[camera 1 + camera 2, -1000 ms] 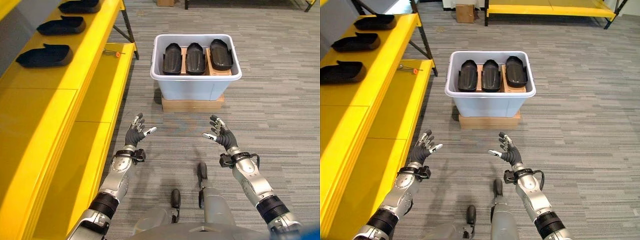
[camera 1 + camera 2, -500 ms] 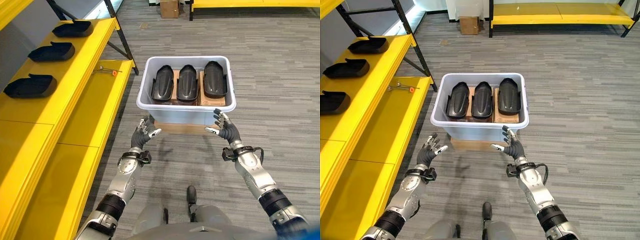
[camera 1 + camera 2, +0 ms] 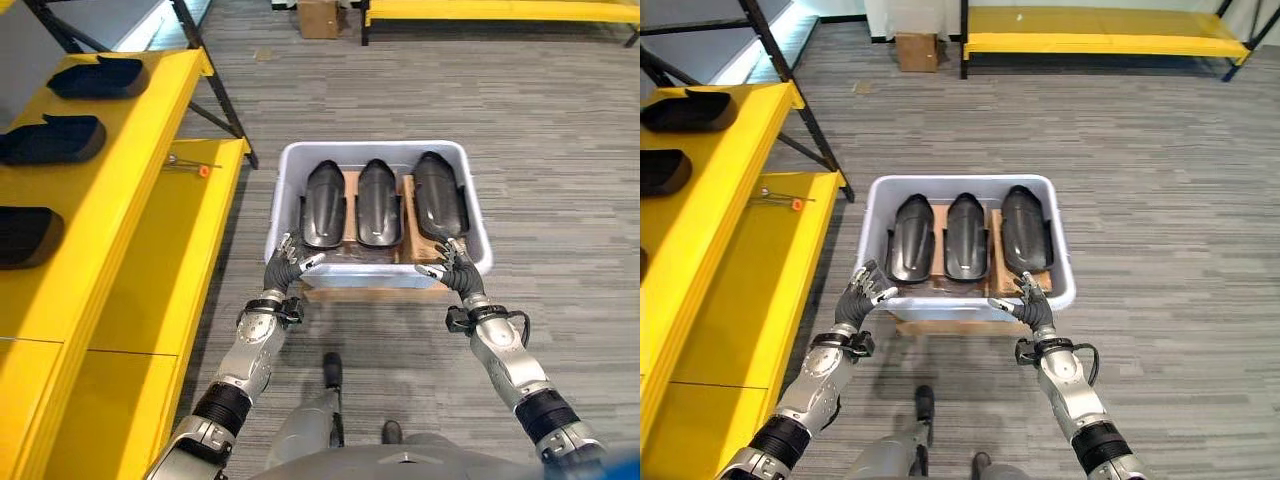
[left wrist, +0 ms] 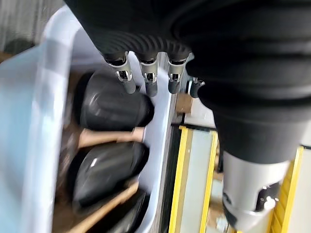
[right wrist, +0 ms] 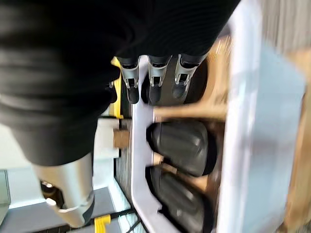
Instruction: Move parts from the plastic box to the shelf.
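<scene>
- Over the last second the plastic box (image 3: 378,270) has come from well ahead of the robot to right under its arms; the whole scene shifted with it, so the robot has walked up, and the box itself has not been moved.
- The left hand (image 3: 288,264) now sits at the box's near rim by the left corner, fingers spread and relaxed, holding nothing. A second ago it hung over bare floor, well short of the box.
- The right hand (image 3: 452,268) has closed in the same way on the near right corner, fingers loose and empty.
- Three black parts (image 3: 379,203) lie side by side in the box on strips of cardboard (image 3: 407,215), untouched; the left part (image 4: 109,106) lies just past the left hand's fingers.
- Three more black parts (image 3: 52,138) lie on the yellow shelf (image 3: 135,185) to the robot's left.
- Judgement: the approach is done, and the next step is likely to reach over the rim for a part.
</scene>
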`<state>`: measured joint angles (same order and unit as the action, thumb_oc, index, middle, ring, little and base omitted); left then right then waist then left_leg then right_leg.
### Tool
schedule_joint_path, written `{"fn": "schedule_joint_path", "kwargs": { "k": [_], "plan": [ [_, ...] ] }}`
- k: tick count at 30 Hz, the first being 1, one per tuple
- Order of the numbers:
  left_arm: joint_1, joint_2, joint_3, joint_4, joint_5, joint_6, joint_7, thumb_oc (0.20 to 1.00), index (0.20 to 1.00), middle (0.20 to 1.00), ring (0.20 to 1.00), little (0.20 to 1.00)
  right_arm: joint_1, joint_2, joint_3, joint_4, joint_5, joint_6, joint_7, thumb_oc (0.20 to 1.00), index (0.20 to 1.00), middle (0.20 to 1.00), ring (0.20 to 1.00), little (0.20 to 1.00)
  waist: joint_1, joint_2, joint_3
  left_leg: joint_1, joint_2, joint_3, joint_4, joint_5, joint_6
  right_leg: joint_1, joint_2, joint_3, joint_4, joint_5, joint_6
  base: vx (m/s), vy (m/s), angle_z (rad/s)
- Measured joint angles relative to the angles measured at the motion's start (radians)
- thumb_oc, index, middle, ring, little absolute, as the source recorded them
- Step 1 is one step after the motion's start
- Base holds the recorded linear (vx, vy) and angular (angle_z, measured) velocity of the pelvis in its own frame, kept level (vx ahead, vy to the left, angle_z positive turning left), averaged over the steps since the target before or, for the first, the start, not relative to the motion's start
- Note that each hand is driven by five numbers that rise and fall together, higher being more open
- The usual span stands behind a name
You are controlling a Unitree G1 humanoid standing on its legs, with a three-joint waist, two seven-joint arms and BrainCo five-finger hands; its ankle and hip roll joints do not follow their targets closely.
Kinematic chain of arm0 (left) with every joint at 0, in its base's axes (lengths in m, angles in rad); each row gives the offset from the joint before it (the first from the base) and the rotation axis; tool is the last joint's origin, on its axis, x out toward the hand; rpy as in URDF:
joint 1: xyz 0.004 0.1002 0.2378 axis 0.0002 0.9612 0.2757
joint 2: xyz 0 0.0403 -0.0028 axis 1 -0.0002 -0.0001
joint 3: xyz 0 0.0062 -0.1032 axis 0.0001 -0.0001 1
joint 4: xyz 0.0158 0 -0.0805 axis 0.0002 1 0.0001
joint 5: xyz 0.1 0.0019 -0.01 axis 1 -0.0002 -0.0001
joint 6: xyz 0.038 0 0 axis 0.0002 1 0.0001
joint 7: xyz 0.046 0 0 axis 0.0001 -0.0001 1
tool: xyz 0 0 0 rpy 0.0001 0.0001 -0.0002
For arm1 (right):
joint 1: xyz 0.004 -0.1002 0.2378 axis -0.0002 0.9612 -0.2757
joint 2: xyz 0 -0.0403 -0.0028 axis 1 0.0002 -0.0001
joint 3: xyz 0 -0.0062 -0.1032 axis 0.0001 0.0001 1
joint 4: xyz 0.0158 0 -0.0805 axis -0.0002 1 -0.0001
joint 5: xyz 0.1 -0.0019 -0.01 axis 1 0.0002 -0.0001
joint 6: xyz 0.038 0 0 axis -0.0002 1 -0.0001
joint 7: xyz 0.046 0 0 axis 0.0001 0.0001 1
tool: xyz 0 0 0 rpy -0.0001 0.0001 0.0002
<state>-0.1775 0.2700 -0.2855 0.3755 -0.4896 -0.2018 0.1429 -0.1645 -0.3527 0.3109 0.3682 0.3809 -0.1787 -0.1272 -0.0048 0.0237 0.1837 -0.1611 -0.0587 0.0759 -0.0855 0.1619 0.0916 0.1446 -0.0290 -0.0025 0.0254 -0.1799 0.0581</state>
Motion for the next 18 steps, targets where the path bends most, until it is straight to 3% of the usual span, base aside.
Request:
{"fn": "schedule_joint_path", "kwargs": {
  "k": [2,5,6,7,9,10,11,13,15,17,18],
  "plan": [
    [-0.009,0.02,0.001,-0.002,0.0,-0.001,0.017,1.0,1.0,1.0,1.0,1.0,-0.026,0.002,0.015,-0.002,-0.002,0.0,0.006,1.0,1.0,1.0,1.0,1.0,0.007,-0.004,-0.002,0.003,-0.02,0.004,0.017,-0.027,0.015,-0.034,-0.028,0.019,0.087,-0.033,0.031,0.13,0.169,0.01],
    [-0.012,0.023,0.0,-0.002,0.0,-0.001,0.019,1.0,1.0,1.0,1.0,1.0,-0.037,0.004,0.015,-0.002,-0.002,0.0,0.007,1.0,1.0,1.0,1.0,1.0,0.021,-0.011,-0.009,0.004,-0.034,0.016,0.037,-0.06,0.032,-0.081,-0.046,0.015,0.193,-0.057,0.052,0.09,0.135,-0.12],
    [-0.012,0.029,-0.001,-0.001,0.0,-0.001,0.019,1.0,1.0,1.0,1.0,1.0,-0.035,0.018,0.014,-0.001,-0.002,0.001,0.009,1.0,1.0,1.0,1.0,1.0,0.02,-0.026,-0.016,-0.001,-0.046,0.014,0.055,-0.084,0.037,-0.109,-0.059,0.022,0.259,-0.062,0.064,0.15,0.352,-0.02],
    [-0.011,0.029,-0.019,0.0,0.0,-0.001,0.018,1.0,1.0,1.0,1.0,1.0,-0.025,0.032,0.021,-0.003,-0.002,0.001,0.011,1.0,1.0,1.0,1.0,1.0,0.014,-0.029,-0.025,0.006,-0.051,0.012,0.076,-0.106,0.044,-0.215,-0.069,0.013,0.502,-0.065,0.065,0.11,0.282,0.0],
    [-0.013,0.032,-0.036,0.001,0.001,-0.001,0.018,1.0,1.0,1.0,1.0,1.0,-0.024,0.03,0.041,-0.01,-0.002,0.003,0.013,1.0,1.0,1.0,1.0,1.0,0.002,-0.033,-0.027,0.007,-0.066,0.001,0.095,-0.124,0.057,-0.328,-0.085,0.01,0.727,-0.01,0.058,0.1,0.172,0.22],
    [-0.009,0.032,-0.051,-0.001,0.001,0.0,0.016,1.0,1.0,1.0,1.0,1.0,0.001,0.03,0.044,-0.041,-0.002,0.004,0.019,1.0,1.0,1.0,1.0,1.0,-0.015,-0.023,-0.025,0.024,-0.069,-0.012,0.093,-0.127,0.069,-0.385,-0.112,-0.016,0.789,-0.028,0.044,0.12,0.042,0.23],
    [-0.006,0.034,-0.052,-0.002,0.001,0.0,0.016,1.0,1.0,1.0,1.0,1.0,0.005,0.03,0.047,-0.051,-0.002,0.004,0.025,1.0,1.0,1.0,1.0,1.0,-0.007,-0.017,-0.022,0.03,-0.068,-0.007,0.094,-0.13,0.073,-0.407,-0.128,-0.023,0.783,-0.034,0.043,0.18,-0.063,0.23],
    [-0.006,0.05,-0.049,-0.005,0.001,0.0,0.016,1.0,1.0,1.0,1.0,1.0,0.009,0.029,0.053,-0.077,0.0,0.005,0.035,1.0,1.0,1.0,1.0,1.0,-0.013,0.007,-0.009,0.044,-0.056,-0.017,0.091,-0.135,0.06,-0.459,-0.188,-0.05,0.576,-0.037,0.048,0.24,-0.16,0.01],
    [-0.005,0.055,-0.046,-0.003,0.0,-0.001,0.016,1.0,1.0,1.0,1.0,1.0,0.004,0.029,0.053,-0.075,0.0,0.005,0.035,1.0,1.0,1.0,1.0,1.0,-0.007,0.013,-0.004,0.044,-0.05,-0.005,0.091,-0.14,0.049,-0.444,-0.237,-0.055,0.328,0.018,0.076,0.16,-0.156,-0.13],
    [0.0,0.052,-0.028,0.01,0.0,-0.001,0.017,1.0,1.0,1.0,1.0,1.0,0.007,0.031,0.053,-0.066,0.0,0.011,0.035,1.0,1.0,1.0,1.0,1.0,-0.014,-0.003,0.007,0.082,-0.042,-0.009,0.086,-0.155,0.02,-0.392,-0.295,-0.05,0.013,0.22,0.132,0.19,-0.197,-0.05],
    [0.002,0.054,-0.022,0.01,0.0,-0.001,0.017,1.0,1.0,1.0,1.0,1.0,0.007,0.032,0.052,-0.066,0.0,0.011,0.034,1.0,1.0,1.0,1.0,1.0,-0.016,-0.02,0.01,0.093,-0.04,-0.007,0.085,-0.163,0.008,-0.367,-0.306,-0.05,-0.067,0.29,0.14,0.16,-0.163,0.09]
  ]
}}
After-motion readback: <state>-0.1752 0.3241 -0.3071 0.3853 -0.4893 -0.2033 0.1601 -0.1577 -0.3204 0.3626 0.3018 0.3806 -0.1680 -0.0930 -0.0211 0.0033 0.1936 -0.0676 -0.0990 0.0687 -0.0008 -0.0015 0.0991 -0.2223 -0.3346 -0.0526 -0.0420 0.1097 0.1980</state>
